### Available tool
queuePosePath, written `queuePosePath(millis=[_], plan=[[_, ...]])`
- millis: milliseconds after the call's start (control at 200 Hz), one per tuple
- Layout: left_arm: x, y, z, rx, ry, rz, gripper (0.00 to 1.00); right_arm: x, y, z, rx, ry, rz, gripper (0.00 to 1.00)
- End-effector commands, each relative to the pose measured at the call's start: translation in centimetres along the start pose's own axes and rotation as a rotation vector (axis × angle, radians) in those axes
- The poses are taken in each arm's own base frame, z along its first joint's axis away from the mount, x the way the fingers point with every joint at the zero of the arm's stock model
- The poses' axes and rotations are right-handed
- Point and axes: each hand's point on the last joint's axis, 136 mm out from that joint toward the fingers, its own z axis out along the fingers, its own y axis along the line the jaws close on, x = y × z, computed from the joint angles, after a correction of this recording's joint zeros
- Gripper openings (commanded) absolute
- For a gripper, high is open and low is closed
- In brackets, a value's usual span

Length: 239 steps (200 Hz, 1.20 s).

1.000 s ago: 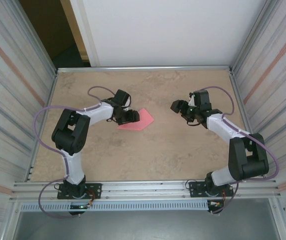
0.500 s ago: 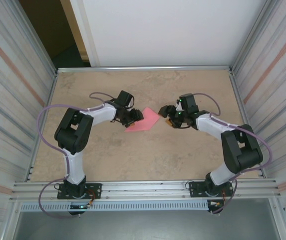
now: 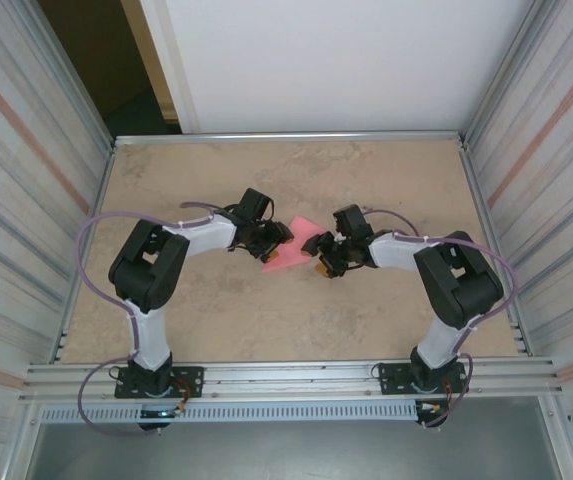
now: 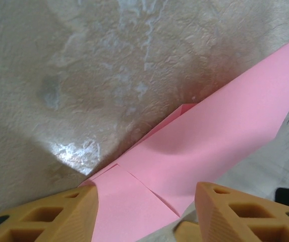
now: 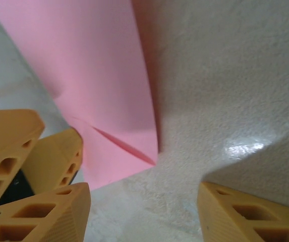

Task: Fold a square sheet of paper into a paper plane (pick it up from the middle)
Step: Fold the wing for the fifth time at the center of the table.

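At the middle of the table [image 3: 196, 310], the left claw [image 3: 276, 238] stands open astride one end of the paper [image 3: 291, 248], with the right claw [image 3: 318, 258] open just beside the other end. The paper is thin, matte pink, creased, with one flap overlapping, on a mottled stone-look surface. The fold likely wants one claw pinning while the other presses slowly along the crease, or the paper may slide.
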Motion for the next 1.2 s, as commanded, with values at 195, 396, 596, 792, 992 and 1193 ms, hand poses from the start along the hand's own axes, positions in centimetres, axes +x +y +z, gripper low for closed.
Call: queuePosePath(millis=[195,396,596,792,992,1193], plan=[[2.0,4.4,0.9,-0.108,0.097,-0.141,0.52,-0.4,0.6,1.2,0.012,-0.013,0.019,0.45],[2.0,4.5,0.8,-0.107,0.107,-0.155,0.50,-0.8,0.9,1.5,-0.005,-0.022,0.004,0.37],[2.1,4.8,0.8,-0.107,0.114,-0.165,0.49,-1.4,2.5,1.0,-0.079,-0.057,-0.036,0.31],[2.1,4.8,0.8,-0.105,0.115,-0.159,0.49,-1.7,3.0,0.5,-0.118,-0.088,-0.057,0.30],[2.0,4.6,0.8,-0.099,0.116,-0.147,0.49,-1.5,3.1,0.7,-0.132,-0.081,-0.064,0.23],[1.2,2.8,-0.6,-0.053,0.073,-0.077,0.49,-1.7,2.7,0.5,-0.112,-0.096,-0.069,0.09]])
